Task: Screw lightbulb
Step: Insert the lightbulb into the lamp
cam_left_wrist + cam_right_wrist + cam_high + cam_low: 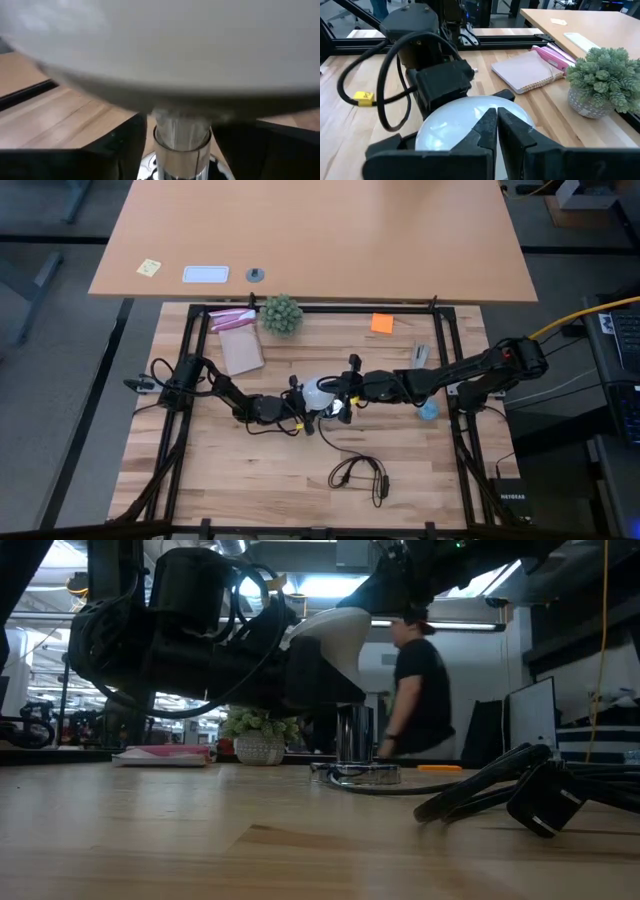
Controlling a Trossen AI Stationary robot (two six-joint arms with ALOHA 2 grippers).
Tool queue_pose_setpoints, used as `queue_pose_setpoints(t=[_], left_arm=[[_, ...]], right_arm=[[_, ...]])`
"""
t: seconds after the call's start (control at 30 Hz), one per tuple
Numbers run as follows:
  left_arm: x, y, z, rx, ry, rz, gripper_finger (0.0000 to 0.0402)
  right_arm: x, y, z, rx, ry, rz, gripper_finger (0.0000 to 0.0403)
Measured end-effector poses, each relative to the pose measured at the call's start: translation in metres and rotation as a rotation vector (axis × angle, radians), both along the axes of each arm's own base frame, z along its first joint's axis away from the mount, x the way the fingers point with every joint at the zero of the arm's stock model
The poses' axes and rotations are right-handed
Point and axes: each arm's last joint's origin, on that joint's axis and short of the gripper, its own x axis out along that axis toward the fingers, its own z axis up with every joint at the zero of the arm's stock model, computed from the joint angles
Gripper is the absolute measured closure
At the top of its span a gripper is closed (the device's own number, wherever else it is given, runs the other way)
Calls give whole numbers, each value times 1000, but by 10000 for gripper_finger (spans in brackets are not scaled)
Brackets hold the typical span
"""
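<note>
A: Directly above the socket (365, 772) stands the lightbulb (335, 635), dome up, its greyish screw base pointing down into the socket's silvery collar. Left wrist view confirms: base seated in the collar, how deep I cannot tell.

B: Grippers?

A: Left gripper (312, 418) sits at the bulb, just beside the socket on the left-arm side. Its fingers (122, 150) flank the bulb's neck and show a gap on each side, so I read them as let go, jaws apart, not clamping. Right gripper (497, 122) rests over the dome from the other side, fingertips pressed together, holding nothing.

B: Progress?

A: Judgement: bulb is placed and started in the thread; it stands without a grip. Remaining: likely more turns to seat it fully, then both arms clear away. Black cord (358, 474) lies on the table near the socket, untouched.
</note>
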Motion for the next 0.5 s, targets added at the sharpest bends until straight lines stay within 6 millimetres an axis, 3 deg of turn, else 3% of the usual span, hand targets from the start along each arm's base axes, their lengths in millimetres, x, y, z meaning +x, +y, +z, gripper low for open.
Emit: queue_pose_setpoints(t=[0.3, 0.5], left_arm=[[0, 0, 11, 38, -90, 1, 178], [0, 0, 11, 41, -89, 4, 199]], right_arm=[[-2, -1, 0, 1, 5, -46, 382], [-8, -4, 7, -26, -5, -104, 382]])
